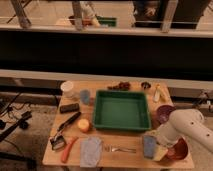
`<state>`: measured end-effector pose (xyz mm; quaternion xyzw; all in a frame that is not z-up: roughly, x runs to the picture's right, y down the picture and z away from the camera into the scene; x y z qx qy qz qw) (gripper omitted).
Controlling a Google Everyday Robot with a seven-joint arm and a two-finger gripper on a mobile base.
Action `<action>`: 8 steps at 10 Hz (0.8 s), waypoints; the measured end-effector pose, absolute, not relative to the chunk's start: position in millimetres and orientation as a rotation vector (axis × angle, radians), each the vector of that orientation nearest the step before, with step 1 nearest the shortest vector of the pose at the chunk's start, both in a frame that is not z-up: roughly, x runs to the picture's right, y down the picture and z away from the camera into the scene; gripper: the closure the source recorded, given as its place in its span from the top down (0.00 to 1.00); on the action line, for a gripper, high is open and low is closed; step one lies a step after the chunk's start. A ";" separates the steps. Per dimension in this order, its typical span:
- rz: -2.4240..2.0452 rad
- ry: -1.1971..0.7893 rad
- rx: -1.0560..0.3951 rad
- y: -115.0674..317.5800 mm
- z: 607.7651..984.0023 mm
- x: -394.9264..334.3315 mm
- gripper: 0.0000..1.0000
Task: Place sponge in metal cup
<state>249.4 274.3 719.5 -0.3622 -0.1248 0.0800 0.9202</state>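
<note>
Hanging at the table's (125, 159) five o'clock, the gripper (156, 141) was closed on the sponge.

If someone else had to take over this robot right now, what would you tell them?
Gripper: low at the table's front right, closed on the sponge.
Sponge: in the gripper, just above the table, between the fork and the red bowl.
Metal cup: at the far edge, behind the green tray's right corner.
Done: the gripper has grasped the sponge.
Left: keep hold of the sponge, lift it higher, carry it past the tray and drop it in the cup.
</note>
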 end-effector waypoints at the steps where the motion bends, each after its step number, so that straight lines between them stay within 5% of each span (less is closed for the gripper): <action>1: 0.159 -0.265 -0.748 260.3 709.2 248.1 0.26; 5: 0.147 -0.287 -0.747 221.5 687.1 250.1 0.26; 8: 0.150 -0.284 -0.747 196.9 708.0 264.5 0.26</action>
